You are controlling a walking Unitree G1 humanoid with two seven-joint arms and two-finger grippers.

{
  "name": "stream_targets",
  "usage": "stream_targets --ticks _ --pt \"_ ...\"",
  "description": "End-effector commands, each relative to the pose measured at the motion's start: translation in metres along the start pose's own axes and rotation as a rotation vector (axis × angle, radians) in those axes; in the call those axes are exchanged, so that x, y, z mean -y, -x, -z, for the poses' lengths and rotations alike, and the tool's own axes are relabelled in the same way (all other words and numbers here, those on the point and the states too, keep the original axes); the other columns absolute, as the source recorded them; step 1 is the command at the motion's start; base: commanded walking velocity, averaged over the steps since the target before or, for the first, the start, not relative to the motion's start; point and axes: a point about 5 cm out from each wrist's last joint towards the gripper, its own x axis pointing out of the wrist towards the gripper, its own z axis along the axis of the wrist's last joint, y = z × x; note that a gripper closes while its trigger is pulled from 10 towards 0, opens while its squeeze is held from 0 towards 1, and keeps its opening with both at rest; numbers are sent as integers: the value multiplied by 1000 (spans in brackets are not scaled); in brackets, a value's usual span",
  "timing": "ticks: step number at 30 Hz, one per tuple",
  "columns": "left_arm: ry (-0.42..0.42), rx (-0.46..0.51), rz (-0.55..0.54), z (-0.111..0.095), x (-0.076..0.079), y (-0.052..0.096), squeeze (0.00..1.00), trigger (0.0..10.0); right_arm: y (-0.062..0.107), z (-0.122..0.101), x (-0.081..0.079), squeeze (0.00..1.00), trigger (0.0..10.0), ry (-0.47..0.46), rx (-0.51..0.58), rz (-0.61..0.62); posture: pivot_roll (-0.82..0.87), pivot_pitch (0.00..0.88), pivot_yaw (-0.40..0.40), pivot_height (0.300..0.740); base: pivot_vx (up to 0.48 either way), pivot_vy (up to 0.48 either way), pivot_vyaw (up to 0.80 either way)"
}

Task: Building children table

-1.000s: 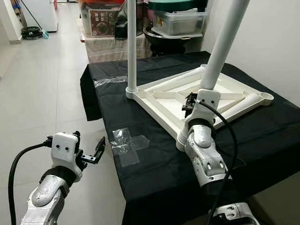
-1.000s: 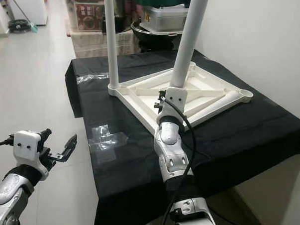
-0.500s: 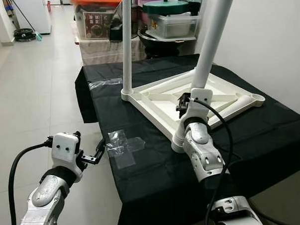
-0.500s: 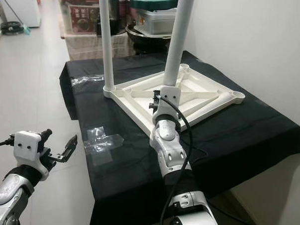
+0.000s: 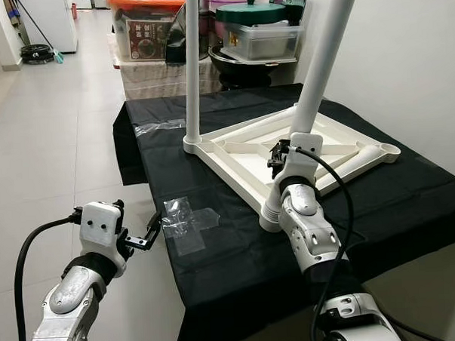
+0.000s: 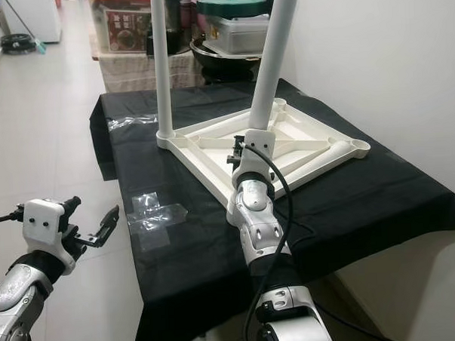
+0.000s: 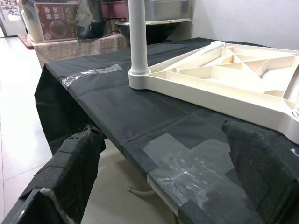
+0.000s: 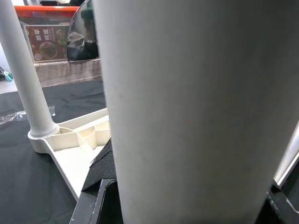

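Note:
A white children's table top (image 5: 235,167) lies upside down on a black-covered table (image 5: 216,261). One white leg (image 5: 191,66) stands upright in its far left corner. A second leg (image 5: 319,64) leans to the right, and my right gripper (image 5: 281,154) is shut on its lower end; in the right wrist view this leg (image 8: 187,116) sits between the black fingers (image 8: 100,168). A third leg (image 5: 359,162) lies flat on the top at the right. My left gripper (image 5: 149,234) is open beside the table's left edge, over the floor, holding nothing.
Patches of clear tape (image 5: 186,217) stick to the cloth near the left edge. Storage boxes and pots (image 5: 255,29) crowd the space behind the table. A white wall (image 5: 412,64) runs along the right, and tiled floor (image 5: 53,148) lies to the left.
The whole view has shifted a little since a second ago. My right gripper stays shut on the leaning leg, and the left gripper hangs open in the same place.

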Motion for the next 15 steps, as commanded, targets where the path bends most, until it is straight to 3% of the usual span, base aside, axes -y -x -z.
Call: stream_targets --ticks 1,15 --pt "-11 -20 12 4 2 0 0 10000 9 48 11 0 10000 16 -221 36 92 0 -98 740 0 0 0" --pt "-12 -22 16 5 2 -1 0 10000 7 46 11 0 10000 2 -221 45 89 0 -96 740 0 0 0"
